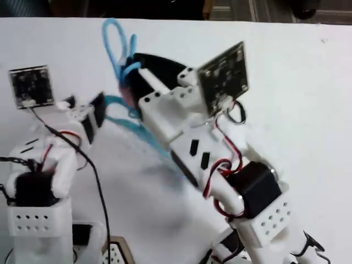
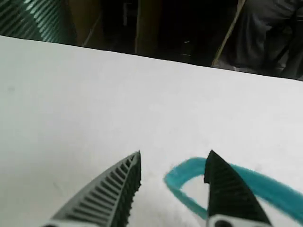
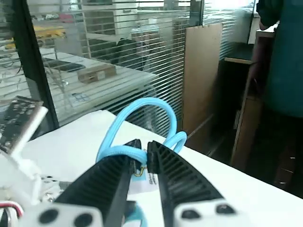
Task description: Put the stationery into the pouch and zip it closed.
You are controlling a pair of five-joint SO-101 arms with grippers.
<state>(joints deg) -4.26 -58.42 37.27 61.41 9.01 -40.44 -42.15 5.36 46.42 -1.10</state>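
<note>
- R claw [image 3: 143, 147]: nearly shut, apparently pinching blue cord [image 3: 147, 106] just behind its loops.
- L claw [image 2: 173, 158]: wide open, nothing held, one jaw over the pouch's blue-edged corner.
- High view: clear pouch [image 1: 162, 67] beneath R claw, approx 3 o'clock from L claw, so nearer R arm.
- Pouch's blue edge there: approx 10-to-4 o'clock.

worktop [image 1: 308, 82]: carries everything | pouch [image 1: 160, 67]: far middle of worktop, partly under right arm [image 1: 187, 137] | cord [image 2: 270, 185]: loops at far end of pouch; one loop raised, pinched between the closed right jaws; pouch's blue-edged corner flat on worktop by the parted left jaws | left arm [image 1: 44, 165]: near left, left of right arm
</note>
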